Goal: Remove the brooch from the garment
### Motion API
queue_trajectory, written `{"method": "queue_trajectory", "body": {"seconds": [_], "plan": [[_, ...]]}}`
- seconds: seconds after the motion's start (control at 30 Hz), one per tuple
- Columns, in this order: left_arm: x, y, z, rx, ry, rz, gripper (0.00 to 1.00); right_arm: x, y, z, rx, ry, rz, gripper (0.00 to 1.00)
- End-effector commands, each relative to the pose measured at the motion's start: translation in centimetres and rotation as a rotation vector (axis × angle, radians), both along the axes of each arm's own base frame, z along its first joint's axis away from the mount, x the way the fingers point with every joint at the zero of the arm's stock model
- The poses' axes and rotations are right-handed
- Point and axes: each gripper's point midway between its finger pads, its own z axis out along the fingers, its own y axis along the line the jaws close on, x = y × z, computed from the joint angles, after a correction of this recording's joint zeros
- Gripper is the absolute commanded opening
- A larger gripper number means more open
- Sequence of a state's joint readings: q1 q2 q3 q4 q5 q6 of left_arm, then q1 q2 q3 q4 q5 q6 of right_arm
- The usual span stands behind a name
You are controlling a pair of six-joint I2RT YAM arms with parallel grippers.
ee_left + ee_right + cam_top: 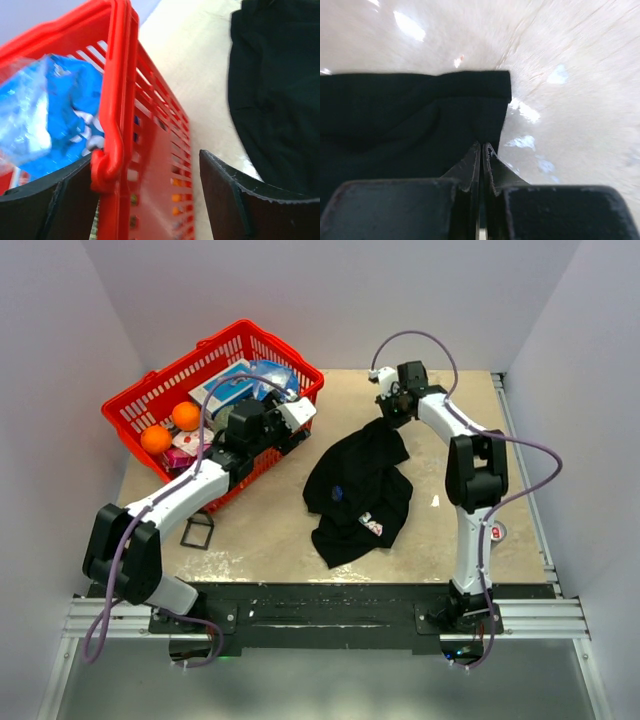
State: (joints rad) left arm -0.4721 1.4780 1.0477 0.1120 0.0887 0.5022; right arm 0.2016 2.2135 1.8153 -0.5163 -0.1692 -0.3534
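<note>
The black T-shirt (358,485) lies crumpled mid-table, a bit of its floral print (371,526) showing near the front. A tiny bluish spot (338,491) on the shirt's left half looks like the brooch; it does not show in either wrist view. My right gripper (387,417) is at the shirt's far edge, its jaws (481,145) shut on a fold of the black cloth (405,120) by the hem. My left gripper (297,420) is open at the red basket's near right rim; its fingers (235,200) straddle the basket wall (160,165), with the shirt (280,85) to the right.
The red basket (170,380) at the back left holds oranges (171,427), a blue-and-white packet (55,115) and small boxes. A small black square frame (197,532) lies on the table at front left. White walls stand around the table.
</note>
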Motion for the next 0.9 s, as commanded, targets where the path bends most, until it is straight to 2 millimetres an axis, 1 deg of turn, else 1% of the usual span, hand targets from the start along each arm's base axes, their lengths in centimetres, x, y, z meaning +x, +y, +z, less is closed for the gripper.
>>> {"method": "queue_trajectory", "body": {"seconds": [0.0, 0.03, 0.07, 0.1, 0.13, 0.17, 0.23, 0.27, 0.3, 0.33, 0.37, 0.4, 0.43, 0.47, 0.5, 0.53, 0.57, 0.6, 0.63, 0.67, 0.7, 0.73, 0.77, 0.8, 0.83, 0.87], "plan": [[3.9, 1.9, 2.9, 0.002, -0.138, 0.099, 0.77, 0.7, 1.5, 15.3, 0.116, -0.321, 0.055, 0.00], [4.6, 2.2, 3.3, 0.001, -0.152, 0.110, 0.77, 0.0, 1.5, 18.3, 0.131, -0.378, 0.061, 0.00], [5.4, 3.1, 3.7, -0.001, -0.173, 0.132, 0.77, -0.3, 1.7, 19.4, 0.143, -0.400, 0.068, 0.00], [6.2, 3.6, 3.1, 0.006, -0.167, 0.148, 0.77, -0.6, 1.6, 20.5, 0.149, -0.422, 0.065, 0.00], [6.9, 3.9, 3.9, -0.001, -0.185, 0.161, 0.76, -1.2, 1.6, 22.6, 0.160, -0.461, 0.067, 0.00], [7.7, 4.7, 4.2, -0.003, -0.197, 0.181, 0.75, -1.5, 1.5, 23.5, 0.169, -0.474, 0.066, 0.00], [9.2, 5.1, 4.9, -0.007, -0.225, 0.201, 0.75, -2.2, 1.5, 25.2, 0.182, -0.502, 0.063, 0.00], [9.9, 5.5, 4.6, -0.003, -0.226, 0.211, 0.75, -2.5, 1.5, 25.6, 0.191, -0.503, 0.058, 0.00], [10.5, 5.7, 5.5, -0.005, -0.250, 0.216, 0.74, -2.6, 1.5, 25.8, 0.197, -0.501, 0.054, 0.00], [11.1, 6.4, 5.9, 0.006, -0.271, 0.246, 0.74, -2.8, 1.5, 26.0, 0.202, -0.501, 0.050, 0.00], [11.7, 6.8, 5.5, 0.016, -0.271, 0.261, 0.74, -3.0, 1.5, 26.5, 0.211, -0.509, 0.045, 0.00], [12.3, 7.1, 6.4, 0.013, -0.294, 0.272, 0.74, -3.1, 1.5, 26.6, 0.215, -0.510, 0.042, 0.00], [12.8, 8.0, 7.0, 0.019, -0.314, 0.289, 0.74, -3.3, 1.5, 26.5, 0.217, -0.505, 0.041, 0.00], [13.4, 8.6, 6.7, 0.029, -0.315, 0.309, 0.74, -3.4, 1.5, 26.7, 0.220, -0.508, 0.040, 0.00], [14.0, 9.0, 7.8, 0.028, -0.338, 0.321, 0.75, -3.5, 1.4, 26.6, 0.219, -0.505, 0.038, 0.00], [14.5, 9.8, 8.2, 0.047, -0.344, 0.338, 0.76, -3.6, 1.4, 26.6, 0.216, -0.506, 0.038, 0.00], [15.0, 10.2, 8.3, 0.049, -0.343, 0.349, 0.76, -3.7, 1.3, 26.9, 0.212, -0.513, 0.041, 0.00], [15.4, 10.5, 10.2, 0.037, -0.373, 0.356, 0.77, -3.8, 1.2, 26.9, 0.207, -0.515, 0.041, 0.00], [15.5, 10.7, 10.8, 0.039, -0.381, 0.357, 0.79, -3.8, 1.2, 27.0, 0.203, -0.515, 0.044, 0.00], [15.3, 10.3, 12.0, 0.029, -0.402, 0.336, 0.81, -3.9, 1.1, 27.2, 0.198, -0.523, 0.050, 0.00], [15.0, 9.8, 13.4, 0.008, -0.421, 0.306, 0.85, -4.1, 1.0, 27.6, 0.194, -0.533, 0.050, 0.00], [14.2, 8.3, 14.2, -0.034, -0.412, 0.232, 0.87, -4.2, 1.0, 28.1, 0.195, -0.545, 0.056, 0.00], [12.4, 6.1, 16.6, -0.082, -0.441, 0.109, 0.90, -4.3, 1.1, 28.6, 0.194, -0.555, 0.064, 0.00], [11.3, 4.9, 18.0, -0.114, -0.454, 0.052, 0.92, -4.6, 1.0, 29.3, 0.195, -0.572, 0.069, 0.00], [9.8, 2.5, 19.1, -0.156, -0.452, -0.014, 0.93, -4.8, 1.1, 30.0, 0.200, -0.587, 0.078, 0.00], [7.9, 0.8, 20.9, -0.181, -0.475, -0.086, 0.93, -4.9, 1.2, 30.5, 0.202, -0.600, 0.088, 0.00]]}}
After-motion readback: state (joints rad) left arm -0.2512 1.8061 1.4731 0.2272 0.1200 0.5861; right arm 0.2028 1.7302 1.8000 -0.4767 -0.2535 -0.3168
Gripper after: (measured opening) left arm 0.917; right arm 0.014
